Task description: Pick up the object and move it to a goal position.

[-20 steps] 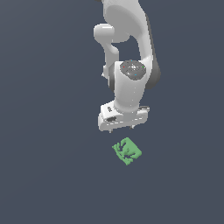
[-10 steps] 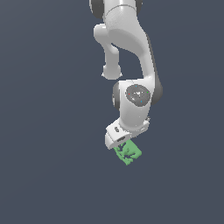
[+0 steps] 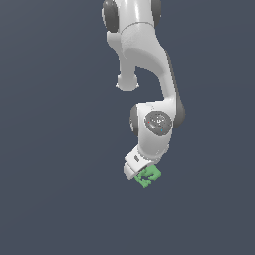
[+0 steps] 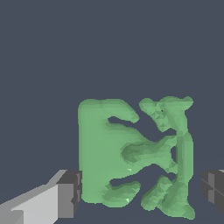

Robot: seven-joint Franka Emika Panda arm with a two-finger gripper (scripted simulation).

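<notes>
Now the white gripper (image 4: 140,188) sits low over the green lumpy block (image 4: 131,155), fingers (image 4: 68,192) spread to either side, one pad touching it, one just apart. The block seems to rest on the dark floor (image 3: 60,199). Grasping is in hand; next, close squarely, then lift.

Exterior: distant, whole arm. Wrist: close; both show object (image 3: 148,176) (image 4: 131,155).

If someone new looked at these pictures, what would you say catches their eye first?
Most striking is the bright green block, the only colour against the plain dark grey ground; in the wrist view it sits between the two dark fingertips, with a gap on one side. Next comes the white arm, reaching down from the top of the exterior view, its gripper right at the block.
</notes>
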